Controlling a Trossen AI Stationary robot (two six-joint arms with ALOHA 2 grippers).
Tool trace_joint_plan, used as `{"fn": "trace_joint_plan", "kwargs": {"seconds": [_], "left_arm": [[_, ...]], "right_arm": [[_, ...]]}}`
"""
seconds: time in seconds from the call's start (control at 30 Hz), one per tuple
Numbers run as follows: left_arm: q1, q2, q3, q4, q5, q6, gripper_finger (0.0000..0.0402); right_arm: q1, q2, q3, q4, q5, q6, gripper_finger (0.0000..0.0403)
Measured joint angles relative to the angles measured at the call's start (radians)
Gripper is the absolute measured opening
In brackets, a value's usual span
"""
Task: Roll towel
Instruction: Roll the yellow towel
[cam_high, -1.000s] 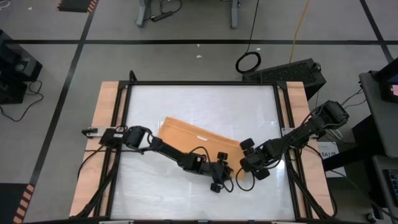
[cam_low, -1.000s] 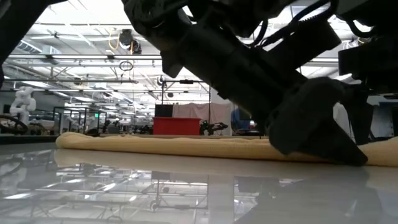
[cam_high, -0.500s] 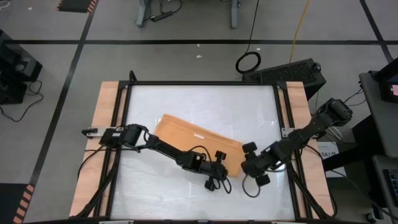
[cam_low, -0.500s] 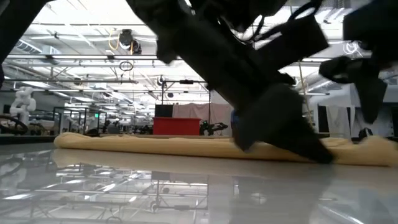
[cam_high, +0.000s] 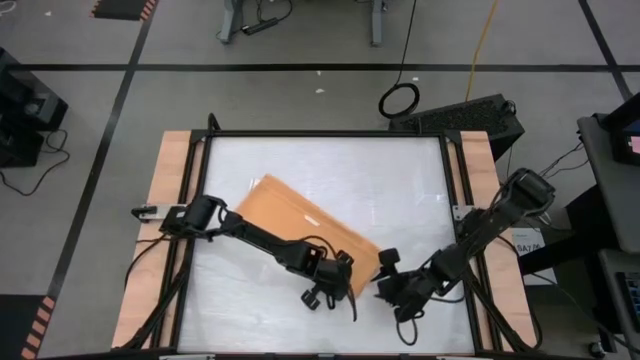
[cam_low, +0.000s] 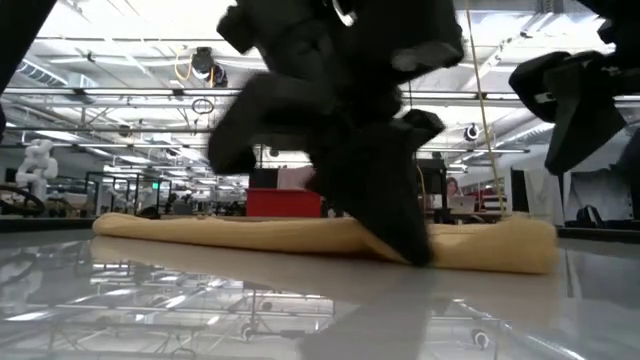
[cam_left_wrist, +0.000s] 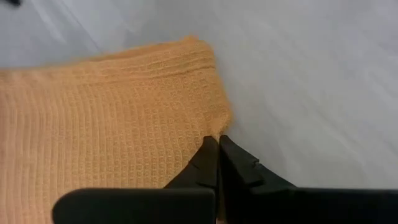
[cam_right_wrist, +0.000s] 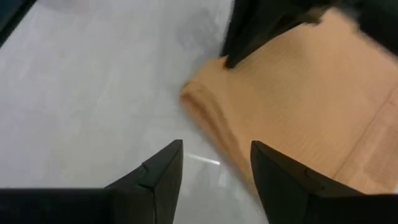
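Towel (cam_high: 305, 225), orange-tan and lying flat, slants across the near-centre of the white tabletop (cam_high: 400, 175), one short end toward the near edge and the rest running away toward the far left. Nearest the near edge, the right gripper (cam_right_wrist: 214, 163) hovers just off the towel's near corner, fingers apart and empty; compared with a second ago it has drawn back from the cloth toward the near edge. Just beyond it, the left gripper (cam_left_wrist: 217, 152) sits at the near short edge with fingers now pressed together on the hem, where a second ago they were spread. In the low view the towel (cam_low: 300, 237) has also slid leftward, its near end ending short of the frame's right side. Farther back, the cloth lies unrolled. Judged from this, the left grip is dragging and turning the flat towel to straighten it; no turn of fabric is yet formed.
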Motion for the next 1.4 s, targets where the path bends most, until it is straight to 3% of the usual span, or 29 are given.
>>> {"fn": "trace_joint_plan", "kwargs": {"seconds": [0.13, 0.33, 0.47, 0.6, 0.77, 0.97, 1.13, 1.3, 1.4], "left_arm": [[-0.012, -0.014, 0.002, -0.092, -0.005, -0.001, 0.0005], [-0.026, -0.021, 0.003, -0.178, -0.005, -0.013, 0.0005], [-0.028, -0.021, 0.003, -0.178, -0.010, -0.138, 0.0024], [-0.036, -0.021, 0.002, -0.178, -0.045, -0.191, 0.0063], [-0.051, -0.021, 0.002, -0.178, -0.132, -0.269, 0.0121], [-0.072, -0.039, -0.001, -0.190, -0.164, -0.355, 0.0176], [-0.113, -0.058, -0.003, -0.148, -0.219, -0.374, 0.0197], [-0.150, -0.060, -0.024, 0.097, -0.327, -0.375, 0.0199], [-0.167, -0.061, -0.048, 0.154, -0.407, -0.393, 0.0199]], "right_arm": [[0.004, 0.091, 0.000, 0.110, 0.007, -0.050, 0.0209], [-0.012, 0.201, -0.001, 0.270, 0.103, -0.094, 0.0256], [-0.037, 0.216, 0.000, 0.324, 0.103, -0.116, 0.0258], [-0.064, 0.216, 0.000, 0.360, 0.095, -0.144, 0.0250], [-0.108, 0.219, 0.000, 0.359, -0.017, -0.149, 0.0237], [-0.142, 0.220, 0.000, 0.340, -0.091, -0.170, 0.0207], [-0.168, 0.220, -0.001, 0.325, -0.136, -0.171, 0.0183], [-0.182, 0.220, -0.001, 0.326, -0.141, -0.140, 0.0151], [-0.189, 0.220, -0.001, 0.323, -0.157, -0.122, 0.0126]]}}
